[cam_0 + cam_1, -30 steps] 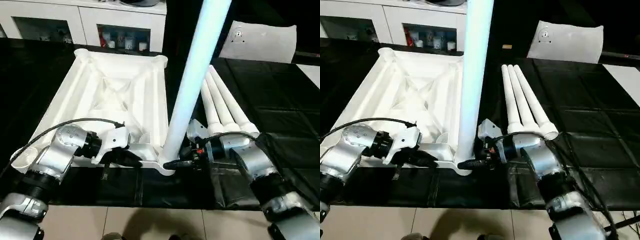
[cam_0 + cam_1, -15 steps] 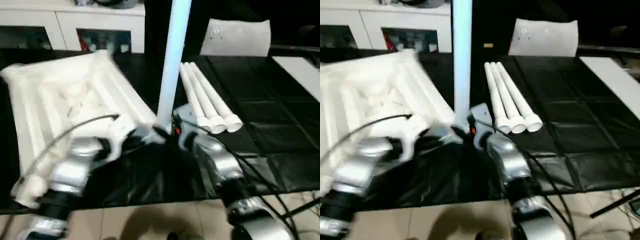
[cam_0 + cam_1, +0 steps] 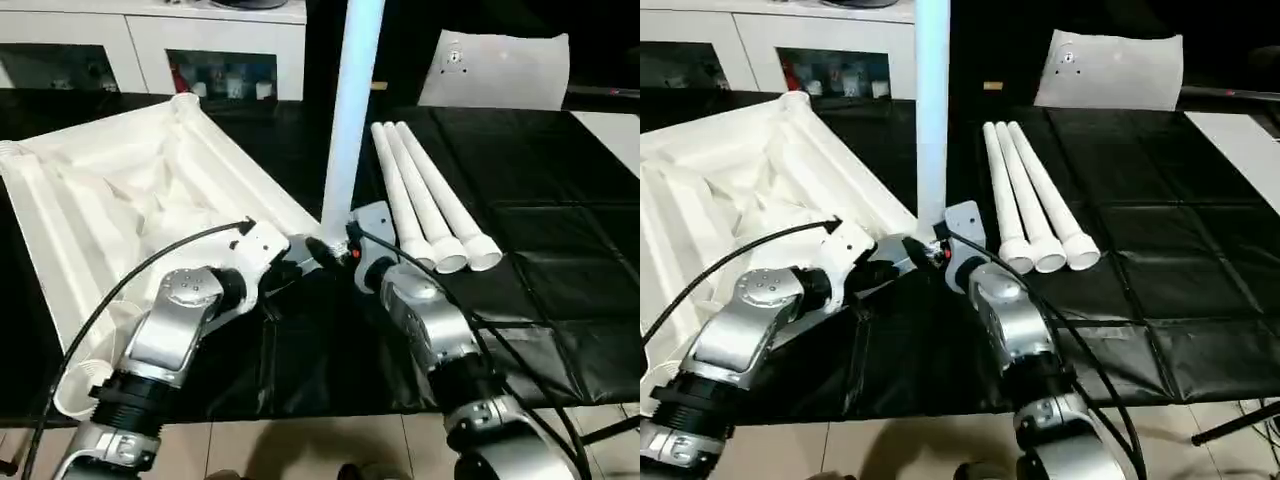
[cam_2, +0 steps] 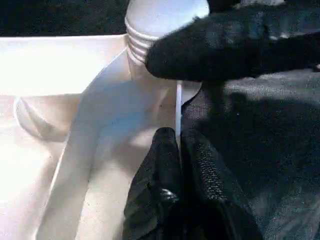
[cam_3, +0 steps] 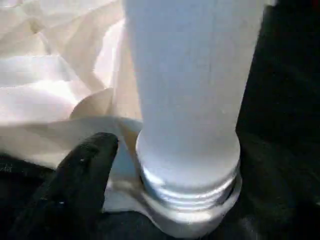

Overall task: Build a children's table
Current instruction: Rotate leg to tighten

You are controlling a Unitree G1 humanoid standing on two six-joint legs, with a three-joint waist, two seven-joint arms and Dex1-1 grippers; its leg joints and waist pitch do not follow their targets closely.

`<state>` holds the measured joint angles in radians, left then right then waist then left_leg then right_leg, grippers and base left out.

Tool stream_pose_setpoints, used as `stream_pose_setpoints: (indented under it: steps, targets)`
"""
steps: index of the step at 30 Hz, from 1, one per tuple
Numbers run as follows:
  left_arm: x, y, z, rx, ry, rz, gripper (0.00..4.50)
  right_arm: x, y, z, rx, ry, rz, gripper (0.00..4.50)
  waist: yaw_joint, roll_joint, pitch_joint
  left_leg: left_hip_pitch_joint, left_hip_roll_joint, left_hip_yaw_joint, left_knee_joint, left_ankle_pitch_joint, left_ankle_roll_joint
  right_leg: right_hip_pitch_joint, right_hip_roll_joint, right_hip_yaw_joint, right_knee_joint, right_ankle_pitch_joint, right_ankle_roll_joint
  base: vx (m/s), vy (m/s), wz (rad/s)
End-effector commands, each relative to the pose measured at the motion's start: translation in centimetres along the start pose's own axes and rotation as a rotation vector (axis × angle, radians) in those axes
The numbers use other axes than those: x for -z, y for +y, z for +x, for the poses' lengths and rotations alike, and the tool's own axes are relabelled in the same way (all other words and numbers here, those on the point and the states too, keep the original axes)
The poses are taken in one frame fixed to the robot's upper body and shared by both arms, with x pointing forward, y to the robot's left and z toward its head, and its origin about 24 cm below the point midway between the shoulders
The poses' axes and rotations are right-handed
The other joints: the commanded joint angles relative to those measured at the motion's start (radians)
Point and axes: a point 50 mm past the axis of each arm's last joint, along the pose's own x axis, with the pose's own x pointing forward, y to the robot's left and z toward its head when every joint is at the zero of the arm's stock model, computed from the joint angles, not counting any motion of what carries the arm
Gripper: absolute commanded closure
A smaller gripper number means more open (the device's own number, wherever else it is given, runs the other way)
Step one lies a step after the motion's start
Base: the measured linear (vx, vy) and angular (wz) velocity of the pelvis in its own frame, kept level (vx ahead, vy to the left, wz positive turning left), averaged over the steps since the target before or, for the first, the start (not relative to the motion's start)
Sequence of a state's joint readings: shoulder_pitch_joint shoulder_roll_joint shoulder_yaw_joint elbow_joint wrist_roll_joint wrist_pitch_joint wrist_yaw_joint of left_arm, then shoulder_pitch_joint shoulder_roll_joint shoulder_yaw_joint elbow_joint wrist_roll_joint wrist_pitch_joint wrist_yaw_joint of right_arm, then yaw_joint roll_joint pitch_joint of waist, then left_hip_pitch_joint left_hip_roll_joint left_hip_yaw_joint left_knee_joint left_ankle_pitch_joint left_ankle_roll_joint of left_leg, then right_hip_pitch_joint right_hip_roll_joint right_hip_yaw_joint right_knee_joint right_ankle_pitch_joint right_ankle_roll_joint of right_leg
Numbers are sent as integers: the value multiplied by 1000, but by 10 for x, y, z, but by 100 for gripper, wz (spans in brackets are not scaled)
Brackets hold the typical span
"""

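The tabletop (image 3: 120, 190) lay underside up on the left of the black table (image 3: 560, 250), turned at an angle. The left claw (image 4: 176, 165) had its fingers pressed together on the thin rim beside the near corner socket (image 5: 192, 220). One leg (image 3: 352, 110) stood upright in that socket, its ribbed end not fully seated. The right claw (image 3: 335, 250) was at the leg's base, about half spread and opening. Three spare legs (image 3: 430, 205) lay side by side to the right.

Handling: the tabletop appeared light, stiff and slippery, best pinched at the rim. The smooth, tapered leg was best gripped low.
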<state>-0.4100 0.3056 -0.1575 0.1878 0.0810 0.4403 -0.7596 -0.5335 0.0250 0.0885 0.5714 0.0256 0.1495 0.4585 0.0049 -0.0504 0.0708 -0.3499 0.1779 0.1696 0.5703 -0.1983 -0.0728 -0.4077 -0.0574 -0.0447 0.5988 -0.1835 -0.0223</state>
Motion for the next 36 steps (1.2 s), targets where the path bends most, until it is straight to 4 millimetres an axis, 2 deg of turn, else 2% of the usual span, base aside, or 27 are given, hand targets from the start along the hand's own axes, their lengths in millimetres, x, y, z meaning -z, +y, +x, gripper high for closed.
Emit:
stream_pose_setpoints:
  steps: [1,2,4,5,8,11,12,13,14,17,21,27,30,34,36]
  targets:
    - [1,7,0,6,-4,21,450,3,16,-2,-168,3,-40,13,4,8,-49,-4,47,-12,-68,-213,38,44,-75,50,-81,-313,-162,0,0,0]
    - [2,9,-2,27,-9,38,450,2,10,-8,-183,-8,-52,6,3,4,-51,-5,47,-12,-67,-210,43,46,-75,51,-81,-305,-162,0,0,0]
    - [6,11,-6,57,4,51,450,1,3,-17,-241,-24,-69,6,5,4,-52,-8,47,-13,-67,-203,54,49,-78,51,-80,-301,-159,0,0,0]
    - [9,10,-9,105,12,72,450,0,-1,-24,-282,-27,-88,6,4,5,-56,-8,49,-14,-66,-184,57,51,-80,51,-76,-276,-168,0,0,0]
    - [14,7,-15,222,26,131,450,-2,-12,-37,-356,-22,-131,6,5,4,-65,-7,49,-8,-55,-99,87,56,-77,50,-59,-120,-223,0,0,0]
    - [18,6,-20,314,52,174,450,-4,-21,-43,-393,-7,-163,6,7,2,-65,-6,48,-5,-52,-59,117,55,-74,49,-49,-21,-263,0,0,0]
    - [18,6,-20,314,52,174,450,-4,-21,-43,-393,-7,-163,6,8,4,-65,-4,48,-4,-51,-61,118,56,-75,49,-48,-16,-269,0,0,0]
    - [22,5,-25,411,78,218,450,-8,-27,-48,-440,5,-195,6,11,6,-64,0,50,-3,-51,-68,119,53,-76,49,-49,-24,-278,0,0,0]
    - [23,5,-28,446,89,231,450,-10,-29,-50,-460,11,-206,6,14,5,-64,-1,50,-4,-52,-81,121,55,-77,48,-49,-46,-274,0,0,0]
    - [25,7,-31,505,112,259,450,-12,-34,-52,-495,33,-226,6,27,4,-60,6,52,-2,-54,-115,94,50,-77,49,-54,-104,-270,0,0,0]
    - [24,7,-35,599,123,306,450,-13,-35,-53,-547,55,-256,6,35,2,-62,8,51,-3,-55,-125,72,52,-79,50,-54,-134,-254,0,0,0]
    - [19,6,-34,691,132,367,450,-11,-25,-51,-687,80,-252,6,43,1,-61,5,54,-2,-53,-119,65,53,-79,49,-48,-114,-259,0,0,0]
    - [17,6,-32,708,130,380,450,-9,-23,-49,-712,93,-259,43,50,2,-62,6,55,-1,-53,-118,58,52,-79,48,-47,-116,-263,0,0,0]
    - [16,6,-30,731,132,401,450,-8,-21,-46,-736,105,-270,73,54,2,-60,5,56,-5,-55,-172,30,51,-82,50,-53,-198,-243,0,0,0]
    - [15,6,-29,739,132,405,450,-8,-21,-46,-750,113,-277,87,53,1,-60,5,55,-5,-55,-172,27,51,-81,50,-53,-204,-236,0,0,0]
